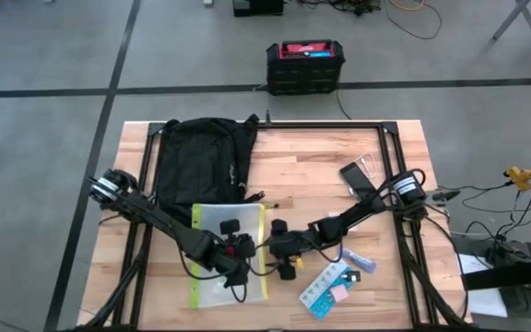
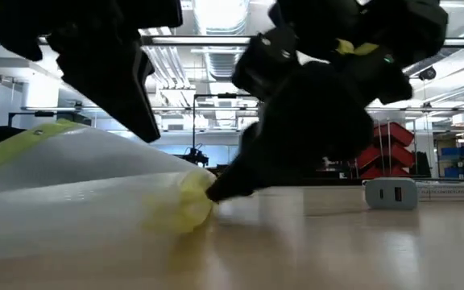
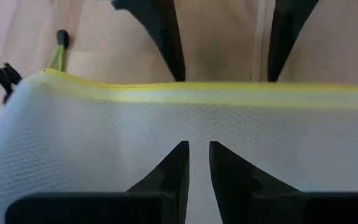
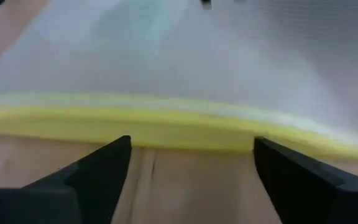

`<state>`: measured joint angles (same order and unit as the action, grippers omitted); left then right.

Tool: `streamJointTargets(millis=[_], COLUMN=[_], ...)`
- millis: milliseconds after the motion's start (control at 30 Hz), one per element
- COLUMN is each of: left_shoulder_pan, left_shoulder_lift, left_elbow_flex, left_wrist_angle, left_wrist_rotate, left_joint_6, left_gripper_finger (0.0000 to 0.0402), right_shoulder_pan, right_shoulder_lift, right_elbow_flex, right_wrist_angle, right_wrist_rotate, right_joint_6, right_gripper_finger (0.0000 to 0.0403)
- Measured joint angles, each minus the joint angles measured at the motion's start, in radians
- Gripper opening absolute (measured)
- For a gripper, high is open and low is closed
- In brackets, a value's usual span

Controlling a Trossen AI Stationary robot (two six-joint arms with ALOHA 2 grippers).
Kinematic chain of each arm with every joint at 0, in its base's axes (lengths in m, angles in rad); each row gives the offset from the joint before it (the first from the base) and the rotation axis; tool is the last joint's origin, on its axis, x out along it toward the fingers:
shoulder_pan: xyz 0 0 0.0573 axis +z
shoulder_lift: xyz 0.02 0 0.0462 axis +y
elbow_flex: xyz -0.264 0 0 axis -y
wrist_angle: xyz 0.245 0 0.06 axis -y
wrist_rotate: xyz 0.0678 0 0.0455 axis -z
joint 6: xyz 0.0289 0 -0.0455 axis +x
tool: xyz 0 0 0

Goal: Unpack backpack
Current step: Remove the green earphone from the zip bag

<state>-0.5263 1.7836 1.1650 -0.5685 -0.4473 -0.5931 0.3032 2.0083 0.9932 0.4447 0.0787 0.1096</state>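
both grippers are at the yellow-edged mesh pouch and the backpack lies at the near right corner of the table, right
Not quite. Both the left gripper and right gripper are at the mesh pouch, but the backpack lies at the far left of the table, as the high view shows.

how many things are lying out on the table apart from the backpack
At least 6 that show: a yellow-edged mesh pouch under both claws, a blister pack and a small tube near the front edge, a phone and clear glasses toward the right, and a small charger. More may be hidden under the arms.

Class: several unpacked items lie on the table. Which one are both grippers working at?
The clear mesh pouch with yellow edging: the left gripper is over it, the right gripper at its edge.
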Motion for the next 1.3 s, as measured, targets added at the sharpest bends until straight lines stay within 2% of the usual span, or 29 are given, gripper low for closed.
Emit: streamJointTargets(millis=[333,400,467,600,767,1000,1167,1300], left_shoulder_pan=[-0.026,-0.037,-0.05,-0.065,-0.067,-0.066,-0.066,-0.063], left_shoulder_lift=[0.0,0.0,-0.002,-0.002,-0.004,-0.009,-0.008,-0.008], left_elbow_flex=[-0.027,-0.012,0.0,0.002,-0.013,-0.015,-0.016,-0.016], left_wrist_angle=[0.038,0.047,0.042,0.041,0.052,0.081,0.161,0.18], left_wrist_rotate=[0.004,0.002,-0.01,-0.034,-0.055,-0.108,-0.045,-0.033], left_joint_6=[-0.03,-0.035,-0.038,-0.061,-0.08,-0.041,-0.026,-0.002], left_gripper_finger=[0.0054,0.0052,0.0051,0.0056,0.0084,0.0157,0.0218,0.0258], right_shoulder_pan=[0.0,0.0,0.001,0.002,0.016,0.045,0.043,0.05], right_shoulder_lift=[0.006,0.006,0.006,0.006,0.006,0.004,0.003,-0.004], right_elbow_flex=[0.114,0.133,0.15,0.164,0.163,0.163,0.163,0.182], right_wrist_angle=[-0.008,-0.011,-0.029,-0.054,-0.095,-0.111,-0.11,-0.11], right_wrist_rotate=[0.0,-0.003,-0.006,-0.009,0.002,0.011,0.074,0.079], right_joint_6=[-0.135,-0.162,-0.192,-0.241,-0.328,-0.386,-0.434,-0.474], right_gripper_finger=[0.005,0.0015,0.0009,0.0025,0.0014,0.0002,0.0001,0.0])
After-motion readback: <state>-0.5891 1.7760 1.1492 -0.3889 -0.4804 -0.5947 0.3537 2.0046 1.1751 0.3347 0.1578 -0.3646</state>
